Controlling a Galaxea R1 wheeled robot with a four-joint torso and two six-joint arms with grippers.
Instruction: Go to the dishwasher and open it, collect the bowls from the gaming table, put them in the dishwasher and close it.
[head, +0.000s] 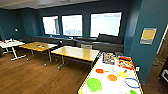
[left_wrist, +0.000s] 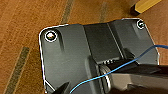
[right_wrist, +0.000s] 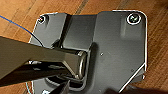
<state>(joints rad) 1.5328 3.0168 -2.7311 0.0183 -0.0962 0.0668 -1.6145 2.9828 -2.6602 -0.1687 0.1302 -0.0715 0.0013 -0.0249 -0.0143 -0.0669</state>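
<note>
- Bowls on gaming table (head: 98, 64) with yellow edge, low right in head view: lime green bowl (head: 94, 84) nearest, orange bowl (head: 112, 77), yellow bowl (head: 122, 74), blue-rimmed bowl (head: 131, 82)
- Wooden-topped tables (head: 75, 53) further left, white table (head: 10, 44) at far left
- Wood floor (left_wrist: 22, 22) under both wrists
- Jaw state of either gripper: cannot tell

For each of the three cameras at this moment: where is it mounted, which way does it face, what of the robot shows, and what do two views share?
Head view: high on the robot, facing forward and down into a room, over the gaming table carrying the bowls.
Left wrist view: on the left arm, facing down at the wooden floor; the robot's dark plate shows.
Right wrist view: on the right arm, facing down likewise; its dark plate shows.
Shared: both wrist views show the wooden floor and a blue cable.
</note>
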